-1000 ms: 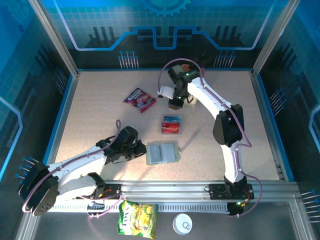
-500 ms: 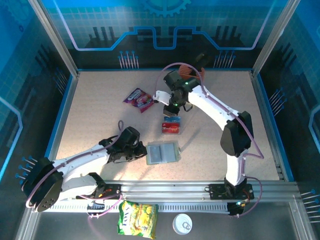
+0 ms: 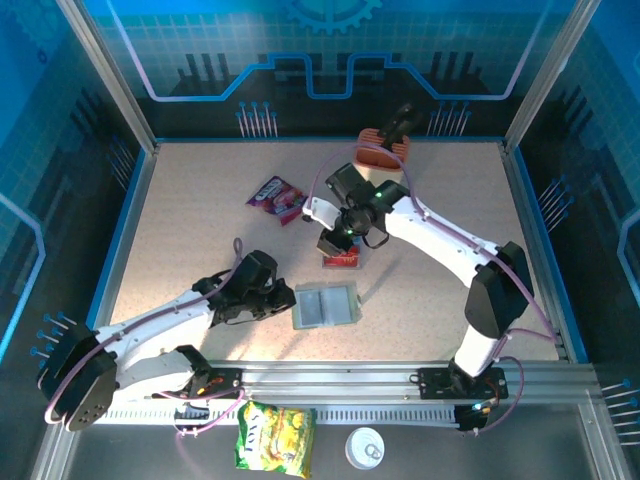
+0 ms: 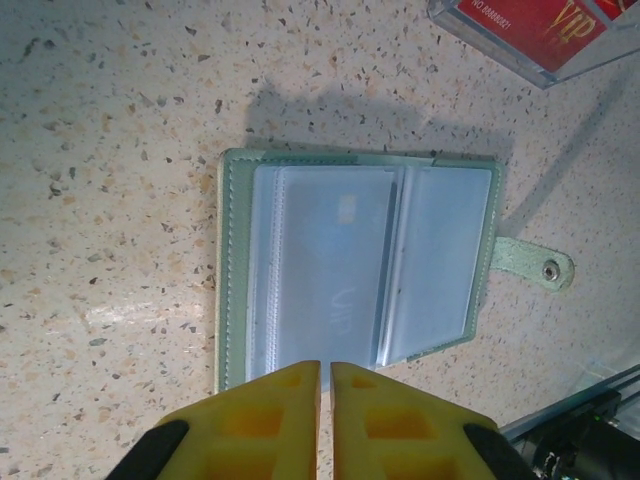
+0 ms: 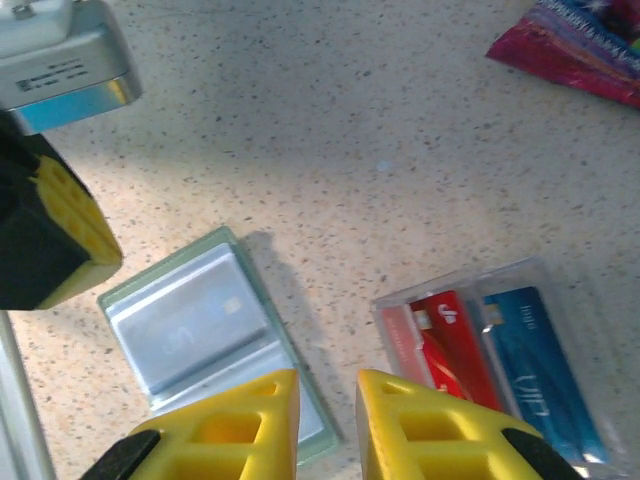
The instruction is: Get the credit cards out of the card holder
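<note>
Right arm has swung toward the near-left since the earlier frame. The right gripper (image 3: 335,240) now sits over the clear box (image 3: 343,257), and the knife block (image 3: 385,148) at the back is uncovered. Left arm and card holder (image 3: 325,305) unchanged.

Table (image 3: 200,220): speckled beige stone-look, matte, flat.

Key relation: the card holder lies straight ahead of the left gripper (image 4: 325,370), whose fingertips overlap its near long edge. Its long axis runs across the fingers, not along them. The left arm is clearly nearer. The right gripper (image 5: 328,385) is beyond the holder, which lies near-left of its tips, with the box to their right.

Left jaws are pressed to a thin slit; they hover above the table and hold nothing. Right jaws are narrow with a small gap and nothing in it.

Card holder (image 4: 350,260): open flat, grey-green stitched rim, soft. It has two frosted pale-blue plastic pockets and a strap tab (image 4: 535,268) with a snap. A faint chip mark and lettering show under one pocket; maybe a card still inside, unsure.

Clear box (image 5: 500,350): rigid and glossy. Credit cards (image 5: 450,345) lie flat inside it, red beside blue, thin hard plastic.

Snack packet (image 3: 277,197): crinkly foil, well apart from the rest.
</note>
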Tool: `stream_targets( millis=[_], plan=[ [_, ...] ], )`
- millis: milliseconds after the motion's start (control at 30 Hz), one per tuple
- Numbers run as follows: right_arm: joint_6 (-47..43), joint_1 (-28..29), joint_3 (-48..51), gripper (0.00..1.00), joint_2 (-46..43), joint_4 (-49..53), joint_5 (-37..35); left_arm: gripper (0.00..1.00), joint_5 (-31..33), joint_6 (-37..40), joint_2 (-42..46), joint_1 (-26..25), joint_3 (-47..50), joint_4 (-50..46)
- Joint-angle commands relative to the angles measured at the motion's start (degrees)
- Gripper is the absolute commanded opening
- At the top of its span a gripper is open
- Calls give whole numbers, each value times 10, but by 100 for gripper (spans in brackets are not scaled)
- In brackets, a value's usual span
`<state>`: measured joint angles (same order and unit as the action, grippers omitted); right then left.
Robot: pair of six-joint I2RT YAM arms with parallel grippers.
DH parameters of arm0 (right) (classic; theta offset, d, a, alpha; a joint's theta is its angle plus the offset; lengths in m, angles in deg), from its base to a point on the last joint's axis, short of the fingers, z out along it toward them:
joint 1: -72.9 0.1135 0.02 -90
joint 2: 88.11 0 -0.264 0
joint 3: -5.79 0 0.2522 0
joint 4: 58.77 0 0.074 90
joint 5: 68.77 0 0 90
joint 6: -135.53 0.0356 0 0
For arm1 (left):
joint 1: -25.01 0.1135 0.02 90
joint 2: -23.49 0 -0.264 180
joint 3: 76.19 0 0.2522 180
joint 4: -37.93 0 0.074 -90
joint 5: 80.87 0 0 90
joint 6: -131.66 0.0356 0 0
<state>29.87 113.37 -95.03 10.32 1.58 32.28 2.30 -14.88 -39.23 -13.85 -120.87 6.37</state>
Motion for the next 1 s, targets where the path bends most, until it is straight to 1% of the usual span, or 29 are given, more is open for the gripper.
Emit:
stream_targets(
  millis=[0, 133, 267, 433, 533, 633, 733, 900, 967],
  plan=[
    [70, 14, 33, 21, -30, -48, 17, 10, -2, -17, 9, -6, 15, 2],
    [123, 36, 74, 19, -45, -77, -1, 11, -1, -13, -3, -13, 11, 2],
    [180, 61, 126, 16, -70, -123, -23, 14, 1, -7, -3, -13, 14, 2],
    [244, 87, 170, 16, -75, -155, -23, 14, 3, -12, -3, -13, 31, 17],
    [284, 98, 188, 14, -70, -161, -25, 14, 1, -4, -9, -14, 27, 8],
    [324, 102, 203, 12, -65, -164, -19, 13, 0, -2, -10, -14, 30, 4],
    [367, 101, 212, 12, -57, -159, -9, 10, -3, -9, -12, -13, 46, 22],
    [430, 99, 216, 13, -26, -155, 38, 6, -17, -14, -40, -15, 47, 51],
    [452, 100, 232, 13, -20, -179, 59, 4, -23, -19, -50, -15, 50, 74]
  ],
)
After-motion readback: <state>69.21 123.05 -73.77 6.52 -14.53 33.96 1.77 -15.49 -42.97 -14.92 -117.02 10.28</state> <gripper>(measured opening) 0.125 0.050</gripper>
